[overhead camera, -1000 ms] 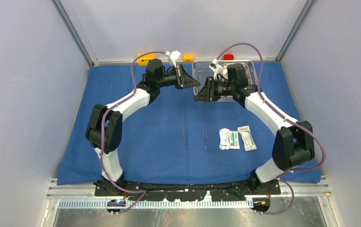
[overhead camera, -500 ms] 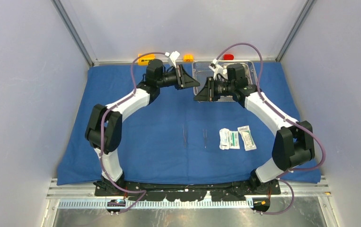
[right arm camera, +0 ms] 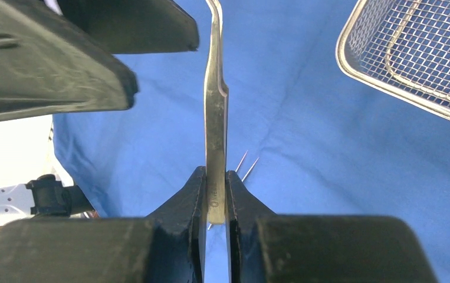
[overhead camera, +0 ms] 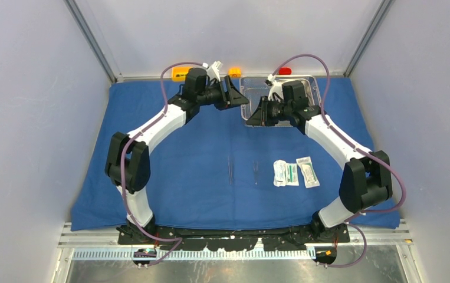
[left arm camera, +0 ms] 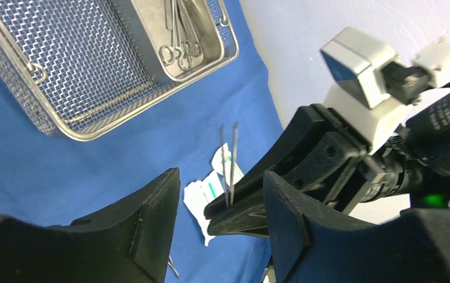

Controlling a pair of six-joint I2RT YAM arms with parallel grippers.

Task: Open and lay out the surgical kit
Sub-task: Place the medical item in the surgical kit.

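With left gripper point(left arm camera: 219, 183) released and right gripper point(right arm camera: 215, 177) clamped on probable forceps point(right arm camera: 215, 106), carry low to frame centre, lay parallel beside laid-out instruments point(overhead camera: 230, 170).

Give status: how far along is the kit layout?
Done: blue wrap spread flat, two instruments and three packets laid on it. In hand: right fingers clamp forceps, left fingers open beside them. Left: ring-handled tools in the pan inside the mesh tray.
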